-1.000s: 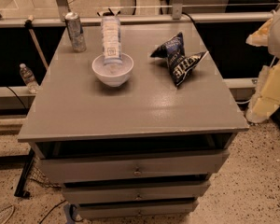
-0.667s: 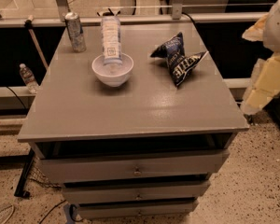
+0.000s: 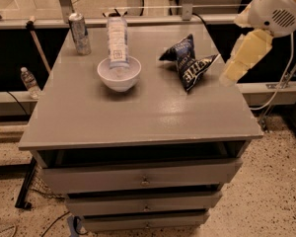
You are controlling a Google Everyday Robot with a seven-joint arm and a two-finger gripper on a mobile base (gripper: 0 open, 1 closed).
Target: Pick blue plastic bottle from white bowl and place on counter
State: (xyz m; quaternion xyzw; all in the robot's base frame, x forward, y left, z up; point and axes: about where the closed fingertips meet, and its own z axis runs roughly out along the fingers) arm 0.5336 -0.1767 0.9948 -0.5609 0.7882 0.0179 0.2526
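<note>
**Desk:** Where is the bottle on your feed?

**Operator:** I see the blue plastic bottle [image 3: 117, 41] with one end down in the white bowl [image 3: 119, 74], on the far left part of the counter [image 3: 138, 110]. Its long axis runs from the bowl towards the far edge of the counter. The other end sticks out above and past the bowl's far rim. The label faces me. I cannot tell how steeply it leans, nor which end has the cap.

**Desk:** And the gripper?

**Operator:** The gripper [image 3: 242, 57] hangs off the right side of the counter, well apart from the bowl, pointing down and to the left. I cannot tell whether it is open or closed. It holds nothing that I can see.

**Desk:** Anything near the bowl?

**Operator:** A silver can [image 3: 80, 32] stands upright to the left of the bottle, and a dark blue chip bag [image 3: 188, 63] lies to the right of the bowl. Neither touches it.
</note>
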